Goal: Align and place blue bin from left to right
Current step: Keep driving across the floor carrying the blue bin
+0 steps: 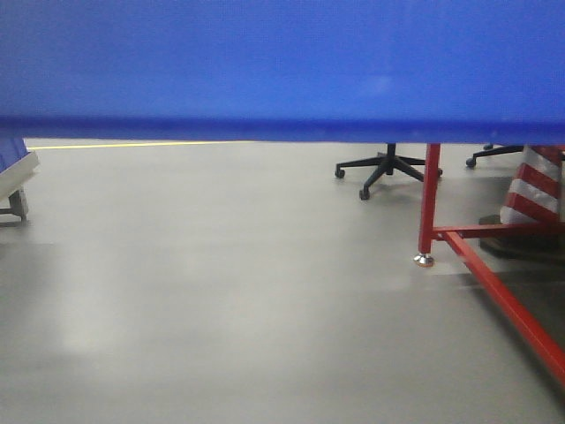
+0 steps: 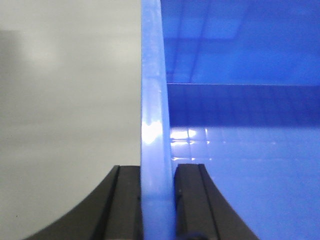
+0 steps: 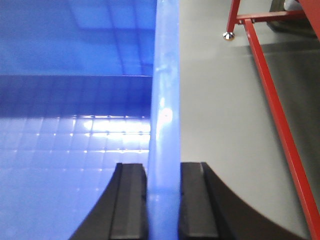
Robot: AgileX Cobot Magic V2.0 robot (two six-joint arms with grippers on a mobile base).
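Bin [image 1: 282, 62] hanging between pincers, above floor [image 1: 221, 291]: left pincer [image 2: 158, 202] pinching its left wall, right pincer [image 3: 163, 202] pinching right wall. Needing matched, level rightward travel, clearing red frame [image 3: 280, 125] beyond right pincer.

The blue bin [image 1: 282, 62] overruns the front view's top and sides, hiding the office chair [image 1: 386, 168] above its base; the red frame [image 1: 494, 283] is cropped at right.

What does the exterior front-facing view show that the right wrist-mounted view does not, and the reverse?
Only the front view: a black chair base and a red-and-white striped object. Only the wrist view: the right gripper clamped on the rim of the blue bin, and its gridded inside. Both: the bin, the red frame with its silver foot, the grey floor.
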